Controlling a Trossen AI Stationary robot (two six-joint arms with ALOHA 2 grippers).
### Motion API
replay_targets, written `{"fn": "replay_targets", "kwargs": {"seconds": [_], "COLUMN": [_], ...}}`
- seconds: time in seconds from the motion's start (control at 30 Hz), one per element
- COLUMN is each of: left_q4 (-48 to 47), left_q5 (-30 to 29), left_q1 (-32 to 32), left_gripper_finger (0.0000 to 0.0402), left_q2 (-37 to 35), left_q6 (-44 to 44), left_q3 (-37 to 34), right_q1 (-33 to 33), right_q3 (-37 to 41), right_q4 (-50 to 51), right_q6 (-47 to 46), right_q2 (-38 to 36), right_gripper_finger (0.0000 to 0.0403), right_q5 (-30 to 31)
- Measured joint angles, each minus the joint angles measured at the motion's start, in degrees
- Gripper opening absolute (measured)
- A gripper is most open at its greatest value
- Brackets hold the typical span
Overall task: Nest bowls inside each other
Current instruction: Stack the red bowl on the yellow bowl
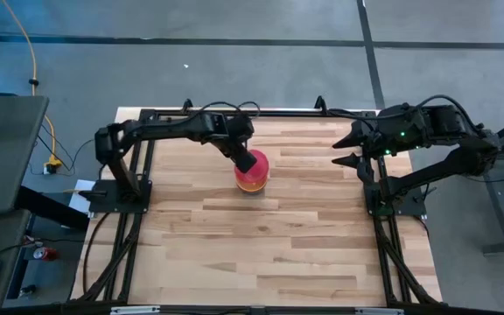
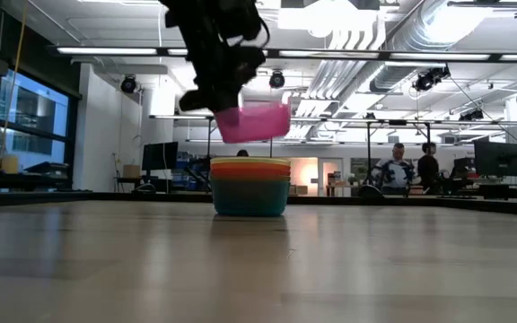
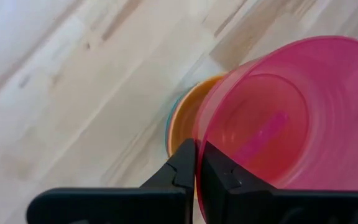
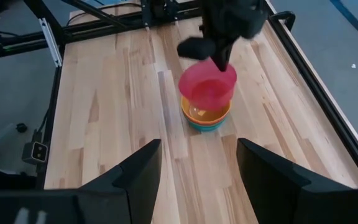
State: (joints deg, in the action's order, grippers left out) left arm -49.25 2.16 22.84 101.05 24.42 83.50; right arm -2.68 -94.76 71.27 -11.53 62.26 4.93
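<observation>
Translucent pink-red bowl (image 3: 278, 118), rim pinched by left end effector (image 3: 197, 163), above nested stack (image 2: 249, 187)

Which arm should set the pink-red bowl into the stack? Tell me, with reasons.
Left. The left hand already pinches the rim of the pink-red bowl, holding it in the air just above the stack of nested bowls. The right hand waits open by the table's right edge, holding nothing.
</observation>
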Motion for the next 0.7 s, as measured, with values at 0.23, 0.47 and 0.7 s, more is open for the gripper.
{"fn": "replay_targets", "kwargs": {"seconds": [0.23, 0.47, 0.7], "left_q4": [0.40, 0.79, 0.43], "left_q5": [0.45, -0.28, 0.20], "left_q1": [-1.29, -0.84, -0.34], "left_gripper_finger": [0.0000, 0.0000, 0.0000], "left_q2": [5.49, 5.60, 5.60], "left_q6": [-0.19, -0.61, -0.57], "left_q3": [-0.04, -0.06, -0.06], "right_q1": [-0.01, -0.01, 0.00], "right_q3": [0.00, 0.00, 0.00], "right_q4": [-0.02, 0.08, 0.08], "right_q6": [-0.39, -0.42, 0.00], "right_q2": [-0.02, -0.02, -0.02], "right_gripper_finger": [0.0200, 0.0200, 0.0200], "right_q5": [0.02, 0.01, 0.02]}}
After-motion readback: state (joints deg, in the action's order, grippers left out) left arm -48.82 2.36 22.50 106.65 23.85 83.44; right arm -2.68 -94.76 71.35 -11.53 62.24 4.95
